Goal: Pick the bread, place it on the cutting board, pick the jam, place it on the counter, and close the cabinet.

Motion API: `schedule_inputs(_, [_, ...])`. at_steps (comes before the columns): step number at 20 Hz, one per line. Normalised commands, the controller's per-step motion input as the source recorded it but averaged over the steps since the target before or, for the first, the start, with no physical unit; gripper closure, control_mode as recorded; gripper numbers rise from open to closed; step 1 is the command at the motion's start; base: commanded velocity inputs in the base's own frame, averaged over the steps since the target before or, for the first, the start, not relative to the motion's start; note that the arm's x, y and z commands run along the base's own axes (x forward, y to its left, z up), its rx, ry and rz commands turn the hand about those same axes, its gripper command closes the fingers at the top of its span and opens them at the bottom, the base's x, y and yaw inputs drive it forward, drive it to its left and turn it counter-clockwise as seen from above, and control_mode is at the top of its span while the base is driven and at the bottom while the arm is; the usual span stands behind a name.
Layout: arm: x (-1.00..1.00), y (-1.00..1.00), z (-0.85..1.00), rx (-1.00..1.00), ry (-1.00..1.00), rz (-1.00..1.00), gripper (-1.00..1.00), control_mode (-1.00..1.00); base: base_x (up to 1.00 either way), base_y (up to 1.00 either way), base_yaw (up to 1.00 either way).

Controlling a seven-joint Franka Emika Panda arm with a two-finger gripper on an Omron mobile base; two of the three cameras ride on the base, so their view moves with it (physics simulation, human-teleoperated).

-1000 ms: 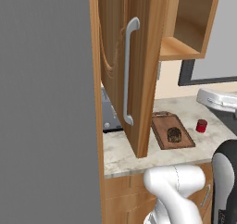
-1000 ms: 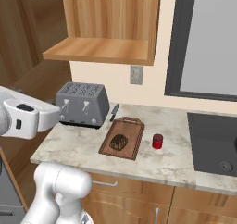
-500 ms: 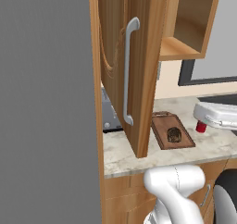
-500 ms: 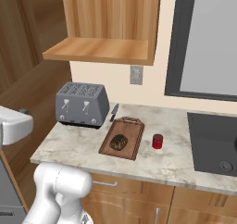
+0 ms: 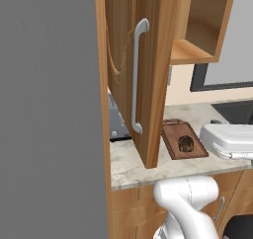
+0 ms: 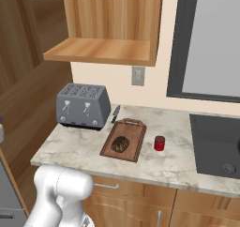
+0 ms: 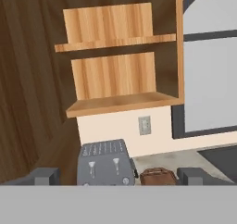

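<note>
Counter (image 6: 70,151) carries toaster (image 6: 83,105), knife (image 6: 115,113), cutting board (image 6: 133,136) w/ bread (image 6: 120,144), jam (image 6: 160,143) beside.

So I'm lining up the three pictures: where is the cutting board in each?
Left base view: cutting board right of centre, beside the open cabinet door.
Right base view: centre, on the counter.
Hand view: bottom centre, just its handle end.
Shared landmark: the toaster, left of it.

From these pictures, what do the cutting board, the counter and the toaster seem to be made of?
The cutting board looks like dark reddish-brown wood with a matte finish and faint grain lines. The counter seems to be polished beige stone, going by its marbled veins, though it could be laminate. The toaster appears to be brushed grey metal with a dull sheen.
</note>
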Motion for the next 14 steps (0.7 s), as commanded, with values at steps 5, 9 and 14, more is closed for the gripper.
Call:
schedule_inputs(5, [-0.06, 0.40, -0.02, -0.04, -0.04, 0.09, -1.00, -1.00, 0.00, 0.00, 0.00])
schedule_inputs(9, [0.00, 0.45, -0.04, -0.04, -0.03, 0.13, -1.00, -1.00, 0.00, 0.00, 0.00])
schedule_inputs(14, [-0.04, 0.40, -0.02, -0.05, -0.05, 0.09, -1.00, -1.00, 0.00, 0.00, 0.00])
